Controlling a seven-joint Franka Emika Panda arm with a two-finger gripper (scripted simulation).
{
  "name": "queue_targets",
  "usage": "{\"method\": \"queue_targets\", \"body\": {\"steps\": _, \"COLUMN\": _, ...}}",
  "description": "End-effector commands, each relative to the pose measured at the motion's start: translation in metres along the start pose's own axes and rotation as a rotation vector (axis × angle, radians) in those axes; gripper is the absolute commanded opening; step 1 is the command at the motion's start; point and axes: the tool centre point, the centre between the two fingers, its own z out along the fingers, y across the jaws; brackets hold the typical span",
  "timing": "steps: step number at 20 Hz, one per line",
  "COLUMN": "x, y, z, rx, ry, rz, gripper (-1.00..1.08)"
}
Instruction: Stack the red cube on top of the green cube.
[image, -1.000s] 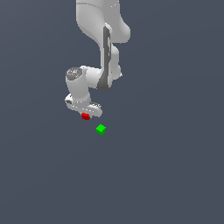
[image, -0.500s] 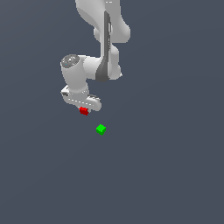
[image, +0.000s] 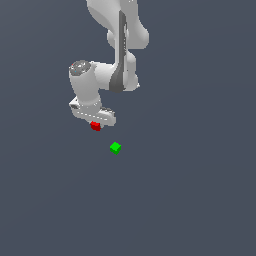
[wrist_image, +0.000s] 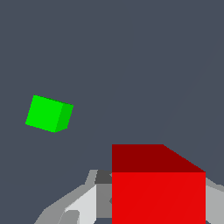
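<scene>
The red cube (image: 95, 126) hangs just under the white hand, and my gripper (image: 95, 125) is shut on it, lifted off the grey floor. In the wrist view the red cube (wrist_image: 158, 188) fills the near corner between the pale fingers (wrist_image: 78, 203). The green cube (image: 115, 147) rests alone on the floor, below the held cube and toward the exterior view's right. It appears in the wrist view as a small tilted green cube (wrist_image: 48, 113), apart from the red one.
Plain dark grey floor (image: 190, 200) surrounds both cubes. The white arm (image: 117, 45) rises behind the hand toward the upper edge of the exterior view. Nothing else stands nearby.
The hand with the red cube has risen and drifted slightly toward the exterior view's left, and the wrist has tilted. The green cube has stayed put.
</scene>
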Motion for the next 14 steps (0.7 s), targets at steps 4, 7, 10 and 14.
{"method": "queue_targets", "body": {"steps": 4, "x": 0.005, "y": -0.015, "z": 0.008, "rx": 0.001, "ry": 0.000, "rz": 0.000, "gripper": -1.00}}
{"method": "queue_targets", "body": {"steps": 7, "x": 0.011, "y": -0.031, "z": 0.017, "rx": 0.001, "ry": 0.000, "rz": 0.000, "gripper": -1.00}}
{"method": "queue_targets", "body": {"steps": 10, "x": 0.019, "y": -0.052, "z": 0.028, "rx": 0.001, "ry": 0.000, "rz": 0.000, "gripper": -1.00}}
{"method": "queue_targets", "body": {"steps": 14, "x": 0.029, "y": -0.079, "z": 0.043, "rx": 0.001, "ry": 0.000, "rz": 0.000, "gripper": -1.00}}
